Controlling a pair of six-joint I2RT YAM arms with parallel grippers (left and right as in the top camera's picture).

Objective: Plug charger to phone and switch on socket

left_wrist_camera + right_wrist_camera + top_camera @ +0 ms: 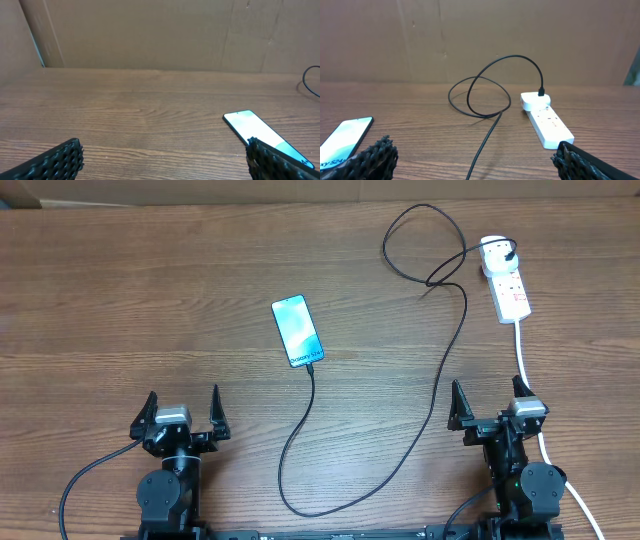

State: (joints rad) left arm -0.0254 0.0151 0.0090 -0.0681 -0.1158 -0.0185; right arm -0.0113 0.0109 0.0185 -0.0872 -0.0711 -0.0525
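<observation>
Left gripper (183, 406) and right gripper (487, 394) both stand wide open and empty at the table's (100, 300) near edge. We see the left one to the near left of the phone (297, 330) and the right one well off to the phone's near right.

The phone lies face up, screen lit. The charger (441, 377) runs from the phone's near end, swings in a long loop toward us, then climbs past the phone's right side and coils before reaching the socket (508, 285), which lies far to the phone's right. Its black plug sits in a white adapter on the strip's far end.

We judge both ends of the cable to be connected, though the tip's seating in the phone is too small to confirm. What seems left is the switch, whose position we cannot read. The right arm is the closer one to it.
</observation>
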